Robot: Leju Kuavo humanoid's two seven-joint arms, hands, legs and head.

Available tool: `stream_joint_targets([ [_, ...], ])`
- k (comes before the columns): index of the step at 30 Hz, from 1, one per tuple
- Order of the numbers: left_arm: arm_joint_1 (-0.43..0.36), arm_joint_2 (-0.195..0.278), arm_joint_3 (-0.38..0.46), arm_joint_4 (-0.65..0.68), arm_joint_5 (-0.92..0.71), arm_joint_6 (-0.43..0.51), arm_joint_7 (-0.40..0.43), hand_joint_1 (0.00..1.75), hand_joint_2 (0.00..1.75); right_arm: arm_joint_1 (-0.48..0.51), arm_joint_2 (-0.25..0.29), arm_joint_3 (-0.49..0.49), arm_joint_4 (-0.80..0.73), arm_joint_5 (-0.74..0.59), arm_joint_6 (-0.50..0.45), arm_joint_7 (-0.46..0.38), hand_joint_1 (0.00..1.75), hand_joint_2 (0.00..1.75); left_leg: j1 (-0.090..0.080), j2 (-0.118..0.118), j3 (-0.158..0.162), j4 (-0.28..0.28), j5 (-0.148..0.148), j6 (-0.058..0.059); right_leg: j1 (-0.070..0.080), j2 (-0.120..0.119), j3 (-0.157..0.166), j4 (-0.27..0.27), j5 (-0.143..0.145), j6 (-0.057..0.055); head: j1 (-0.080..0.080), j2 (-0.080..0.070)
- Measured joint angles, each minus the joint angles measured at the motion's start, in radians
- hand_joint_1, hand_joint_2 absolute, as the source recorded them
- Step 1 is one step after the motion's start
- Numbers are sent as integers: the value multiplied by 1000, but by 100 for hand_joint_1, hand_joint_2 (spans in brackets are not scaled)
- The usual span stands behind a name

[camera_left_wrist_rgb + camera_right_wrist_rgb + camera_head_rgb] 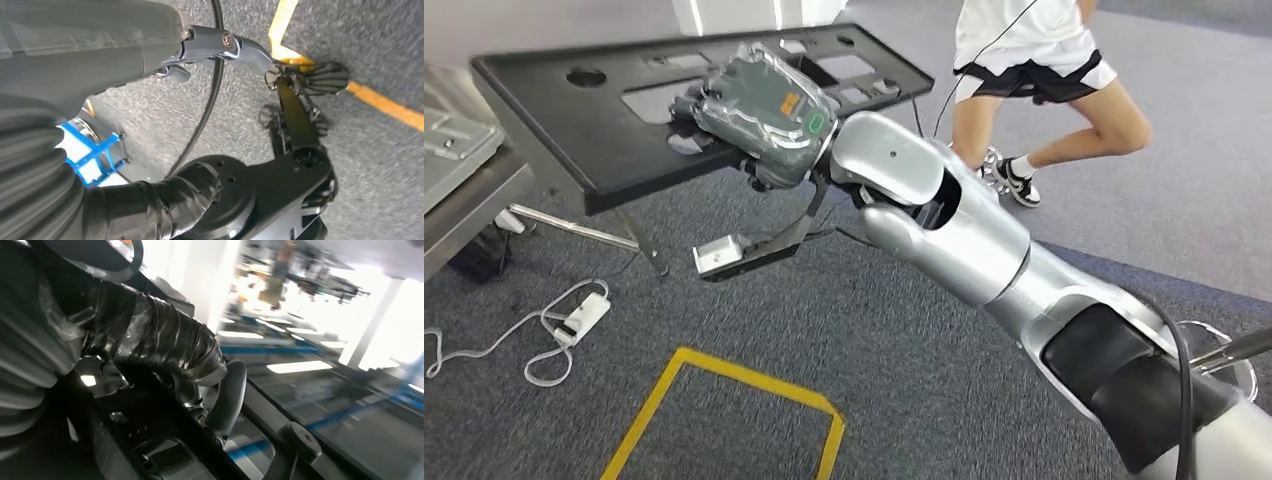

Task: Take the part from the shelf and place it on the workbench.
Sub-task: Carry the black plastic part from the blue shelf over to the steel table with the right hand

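Observation:
The part is a long flat black panel (614, 135) with several cut-outs, held up in the air and tilted over the carpet. My right hand (759, 115), wrapped in clear plastic, grips it near its middle from above, and a black strut with a silver bracket (721, 256) hangs below the hand. In the right wrist view the taped thumb (165, 342) curls over the dark panel (150, 450). My left hand (220, 45) hangs over the floor with a finger stretched out and nothing in it.
A grey metal surface (459, 165) stands at the left edge, close to the panel's end. A person in a white shirt and black shorts (1034, 70) sits on a stool at the upper right. On the carpet lie a white power strip (584, 315) and a yellow tape square (734, 385).

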Motion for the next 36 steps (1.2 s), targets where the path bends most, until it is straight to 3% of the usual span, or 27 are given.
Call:
stream_joint_targets([
  [2,-2,0,0,0,3,-6,1,0,175,1,1,-1,0,6,2,0,175,175,-1,-27,0,2,0,4,0,32,-73,137,-48,-1,0,0],
  [3,-1,0,0,0,4,-9,0,0,175,4,1,-1,0,7,2,0,175,175,-2,-42,0,4,-1,5,1,36,-96,172,-48,-2,0,0],
  [4,0,0,0,0,5,-12,0,0,175,5,1,-1,0,8,3,0,175,175,-3,-58,0,6,-2,5,1,39,-100,166,-27,-5,0,0],
  [6,2,0,0,0,5,-12,0,0,175,4,1,-1,0,8,3,0,175,175,-3,-88,0,12,-5,3,2,61,-60,50,54,-15,0,0],
  [8,1,-2,0,0,7,-5,1,0,175,1,4,-1,-1,9,4,0,175,175,-3,-113,-7,18,-7,-3,-1,107,-13,-68,102,-23,0,0],
  [9,0,-2,0,0,7,-2,2,0,175,-1,7,-1,-1,10,4,0,175,175,-1,-125,-12,19,-7,-8,-1,122,-2,-98,107,-24,0,0],
  [10,1,-3,0,0,8,0,2,0,175,-2,10,-1,-1,11,4,0,175,175,2,-136,-17,18,-5,-14,0,123,3,-106,104,-24,0,0],
  [12,6,-3,0,0,8,1,1,0,175,-4,17,-1,-2,12,5,0,175,175,6,-149,-21,15,-4,-28,-1,99,13,-121,106,-29,0,0],
  [14,8,-2,0,0,9,4,0,0,175,-6,23,-1,-2,12,5,1,175,175,3,-101,-40,57,-27,-38,-5,71,31,-140,109,-38,-2,0],
  [16,5,-2,0,0,11,6,-2,0,175,-7,26,-1,-2,14,5,1,175,175,2,-34,-98,172,-77,-47,-3,41,46,-150,104,-44,-5,0],
  [18,4,-4,0,0,11,5,-3,0,175,-4,26,-1,-1,16,5,0,175,175,7,-11,-156,270,-101,-54,-1,11,55,-151,94,-44,-5,0],
  [19,6,-5,0,0,12,4,-3,0,175,-2,26,-1,0,18,5,0,175,175,9,-7,-161,269,-86,-56,0,-4,60,-150,87,-43,-5,0],
  [21,10,-6,0,1,14,4,-3,0,175,0,27,-1,1,19,5,0,175,175,10,12,-111,158,-15,-55,2,-31,76,-150,73,-38,-5,0],
  [23,11,-5,0,1,16,7,-4,0,175,-1,27,-1,1,20,5,0,175,175,-2,55,-48,37,27,-43,6,-52,91,-151,58,-29,-5,0],
  [25,10,-5,0,1,18,14,-4,0,175,-1,29,-1,1,20,5,0,175,175,-14,68,-27,2,18,-25,9,-70,102,-149,47,-17,-4,0],
  [27,12,-3,0,1,18,17,-4,0,175,-2,32,-1,1,20,5,0,175,175,-11,42,-13,-2,7,-10,5,-71,105,-125,46,-4,-4,0],
  [29,13,0,0,2,19,20,-3,0,175,-5,35,-1,0,20,5,0,175,175,-8,20,11,-7,-5,4,-2,-26,69,-47,50,3,-4,0],
  [30,10,0,0,2,19,22,-3,0,175,-6,35,-1,0,20,5,0,175,175,-7,11,22,-9,-11,9,-5,2,29,12,43,4,-4,0],
  [31,7,0,0,2,20,24,-3,0,175,-6,35,-1,1,20,5,0,175,175,-6,0,32,-9,-19,14,-6,23,-16,73,27,5,-4,0],
  [33,3,-2,0,2,22,26,-2,0,175,-4,35,-1,4,20,5,0,175,175,-6,-24,53,-9,-37,18,-5,34,-101,157,-23,7,-3,0],
  [34,3,-3,0,2,22,25,-2,0,175,-2,35,-1,6,20,5,1,175,175,-6,-37,67,-9,-48,18,-5,36,-127,160,-38,7,-3,0],
  [35,5,-5,0,2,23,23,-3,0,175,-1,35,-1,8,20,5,1,175,175,-6,-49,84,-9,-61,17,-5,37,-138,133,-34,5,-3,0],
  [36,8,-6,0,2,22,19,-4,0,175,-1,34,-1,9,20,5,1,175,175,-6,-60,102,-9,-75,14,-5,40,-137,81,-4,3,-3,0],
])
